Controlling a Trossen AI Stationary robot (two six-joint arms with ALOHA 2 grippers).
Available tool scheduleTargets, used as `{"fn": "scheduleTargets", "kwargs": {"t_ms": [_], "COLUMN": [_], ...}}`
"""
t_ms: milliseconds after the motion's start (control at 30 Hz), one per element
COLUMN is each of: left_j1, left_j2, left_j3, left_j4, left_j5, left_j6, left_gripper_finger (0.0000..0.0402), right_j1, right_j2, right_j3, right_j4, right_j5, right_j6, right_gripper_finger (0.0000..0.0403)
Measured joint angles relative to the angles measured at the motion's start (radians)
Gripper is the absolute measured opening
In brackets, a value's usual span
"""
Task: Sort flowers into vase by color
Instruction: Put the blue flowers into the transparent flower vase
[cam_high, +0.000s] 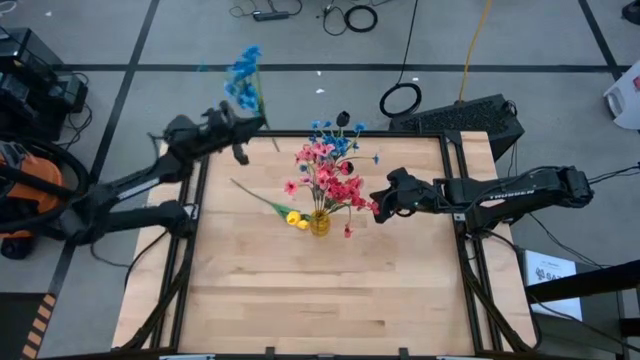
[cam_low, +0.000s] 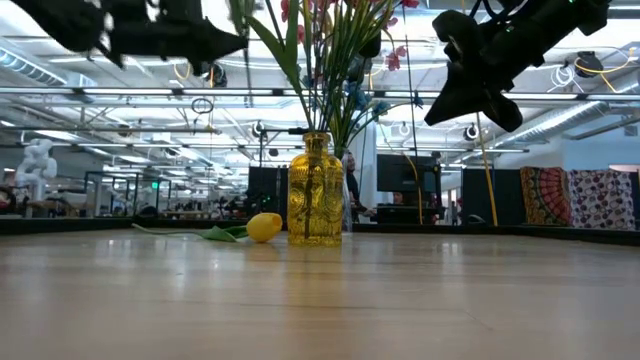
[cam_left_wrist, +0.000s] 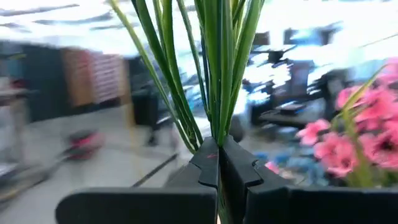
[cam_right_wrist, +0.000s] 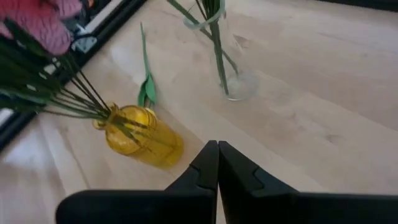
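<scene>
Left gripper (cam_high: 243, 133), raised off the far-left corner of the table (cam_high: 400, 290), fingers pressed together on the stems of a blue bunch (cam_high: 244, 78). The clamp sits low on the stems, so the blooms stand clear above the fingers; in the left wrist view the narrow, blade-like green leaves fan upward out of the closed fingertips (cam_left_wrist: 219, 163). This grip probably leaves the stem ends free below for lowering into the vase (cam_high: 320, 222).

The vase stands ahead of and below this gripper, near the table's middle. It is a short, translucent amber jar with a narrowed neck and faintly patterned glass, and it is much shorter than the stems it holds. Pink flowers (cam_high: 318, 158) and red flowers (cam_high: 345, 190) splay outward from its mouth, since so low a rim supports only their bases; a second blue spray stands in a separate clear glass vase behind the jar.

Right gripper (cam_high: 385, 203), just beside the vase on its right and above the tabletop, fingers drawn together with nothing visible between them; judged to be waiting.

A yellow flower (cam_low: 263, 227) lies flat on the pale wood, touching or nearly touching the vase's base, its thin stem trailing away toward the left arm. It is not yet sorted.
</scene>
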Motion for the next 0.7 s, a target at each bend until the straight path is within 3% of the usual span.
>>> {"fn": "scheduleTargets", "kwargs": {"t_ms": [100,300,467,700], "left_j1": [0.062,0.053,-0.015,-0.086], "left_j2": [0.168,0.459,0.589,0.685], "left_j3": [0.001,0.001,0.007,0.086], "left_j4": [0.282,0.712,0.873,0.87], "left_j5": [0.141,0.22,0.253,0.252], "left_j6": [-0.095,-0.262,-0.274,-0.225], "left_gripper_finger": [0.0001,0.0001,0.0001,0.0001], "right_j1": [0.0,0.0,0.0,0.0], "right_j2": [0.002,0.008,0.011,0.041], "right_j3": [0.0,0.0,0.0,0.0], "right_j4": [0.029,0.048,0.047,0.048], "right_j5": [0.023,0.022,0.021,0.02], "right_j6": [0.005,0.012,0.029,0.029], "right_gripper_finger": [0.0,0.0,0.0,0.0]}}
